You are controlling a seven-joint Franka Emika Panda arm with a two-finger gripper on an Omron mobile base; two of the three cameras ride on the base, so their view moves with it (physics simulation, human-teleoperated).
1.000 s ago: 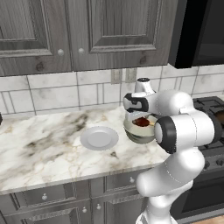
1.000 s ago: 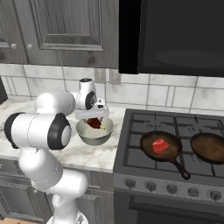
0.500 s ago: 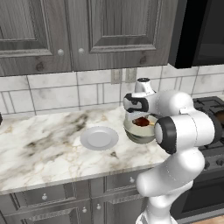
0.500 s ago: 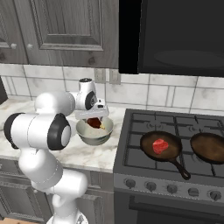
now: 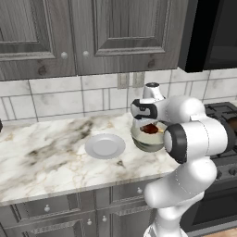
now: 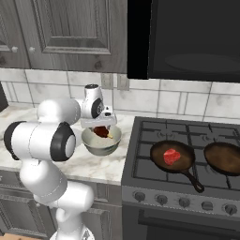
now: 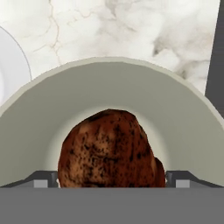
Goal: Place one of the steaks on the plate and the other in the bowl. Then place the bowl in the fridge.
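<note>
My gripper (image 5: 149, 125) hangs just over the beige bowl (image 5: 147, 141), shut on the darker brown-red steak (image 5: 149, 128). In the hand view the steak (image 7: 109, 151) fills the gap between the two fingertips (image 7: 43, 179), with the inside of the bowl (image 7: 109, 85) right beneath it. From the right the gripper (image 6: 100, 127) and steak (image 6: 101, 131) sit low in the mouth of the bowl (image 6: 100, 144). The pale plate (image 5: 105, 146) lies bare on the counter left of the bowl. The bright red steak (image 6: 171, 156) rests in a black pan (image 6: 157, 149). The fridge is out of view.
A second black pan (image 6: 225, 157) sits on the stove (image 6: 140, 183) right of the first. Marble counter (image 5: 41, 157) stretches left of the plate. Wall cabinets (image 5: 92, 32) and a dark hood (image 6: 187, 37) hang above.
Almost nothing; the gripper with the dark steak has sunk a touch lower into the bowl.
</note>
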